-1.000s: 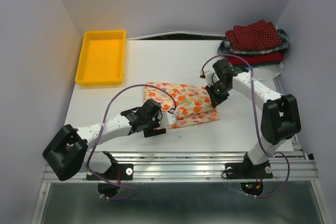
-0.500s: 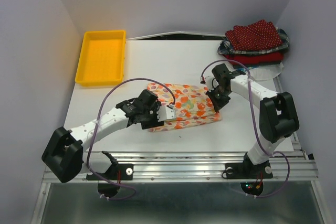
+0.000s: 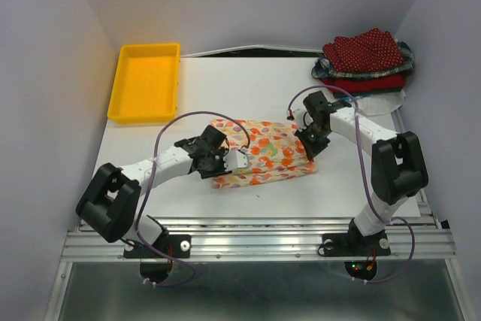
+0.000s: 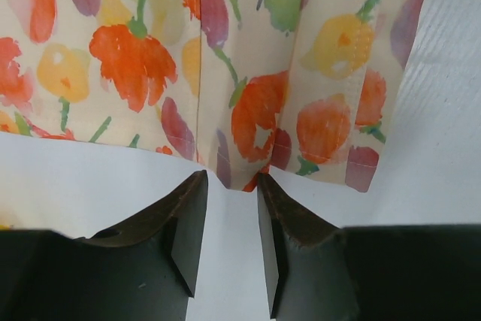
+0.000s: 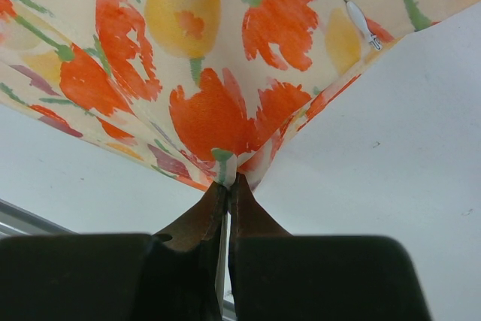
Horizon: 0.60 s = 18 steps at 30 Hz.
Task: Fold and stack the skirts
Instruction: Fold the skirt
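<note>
The cream skirt (image 3: 263,152) with orange-red blobs lies folded mid-table. My left gripper (image 3: 239,162) is at its near left edge. In the left wrist view the jaws (image 4: 231,182) stand partly open, a small fold of the skirt's hem (image 4: 248,58) between their tips. My right gripper (image 3: 310,149) is at the skirt's right end. In the right wrist view it (image 5: 227,182) is shut on a corner of the cloth (image 5: 210,50), which is lifted slightly. The dark red dotted skirt (image 3: 368,50) tops a pile at back right, over the plaid skirt (image 3: 328,67) and the plain red one (image 3: 368,85).
A yellow tray (image 3: 144,80) sits at the back left of the white table (image 3: 240,88). The walls close in on both sides. The metal rail (image 3: 255,240) runs along the near edge.
My left gripper has slid in to the skirt's near left edge and its jaws have narrowed from wide open. The right gripper lowered slightly, still pinching the cloth.
</note>
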{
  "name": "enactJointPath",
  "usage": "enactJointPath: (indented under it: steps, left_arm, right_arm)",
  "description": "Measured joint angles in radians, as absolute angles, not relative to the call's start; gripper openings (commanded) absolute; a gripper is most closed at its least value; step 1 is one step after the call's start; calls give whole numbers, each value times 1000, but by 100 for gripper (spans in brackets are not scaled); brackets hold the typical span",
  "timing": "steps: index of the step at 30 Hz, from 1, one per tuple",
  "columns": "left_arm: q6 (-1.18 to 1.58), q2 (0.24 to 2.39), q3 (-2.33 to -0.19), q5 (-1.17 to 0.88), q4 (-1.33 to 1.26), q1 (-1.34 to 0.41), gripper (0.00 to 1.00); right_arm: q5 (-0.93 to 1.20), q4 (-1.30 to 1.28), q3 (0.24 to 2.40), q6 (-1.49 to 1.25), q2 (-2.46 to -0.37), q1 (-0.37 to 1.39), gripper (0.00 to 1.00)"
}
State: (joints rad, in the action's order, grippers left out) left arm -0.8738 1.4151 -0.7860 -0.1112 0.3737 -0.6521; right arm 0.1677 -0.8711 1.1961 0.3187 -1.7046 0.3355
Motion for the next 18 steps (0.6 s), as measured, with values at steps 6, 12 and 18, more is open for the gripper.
enactJointPath:
  steps: [6, 12, 18]
  left_arm:
    - [-883, 1454, -786, -113, 352, -653, 47]
    - [-890, 1468, -786, -129, 347, -653, 19]
    - [-894, 1470, -792, -134, 358, -653, 0]
  right_arm:
    - [168, -871, 1196, 319, -1711, 336, 1]
    - [167, -871, 1196, 321, -1711, 336, 1]
    - [164, -873, 1200, 322, -1712, 336, 1]
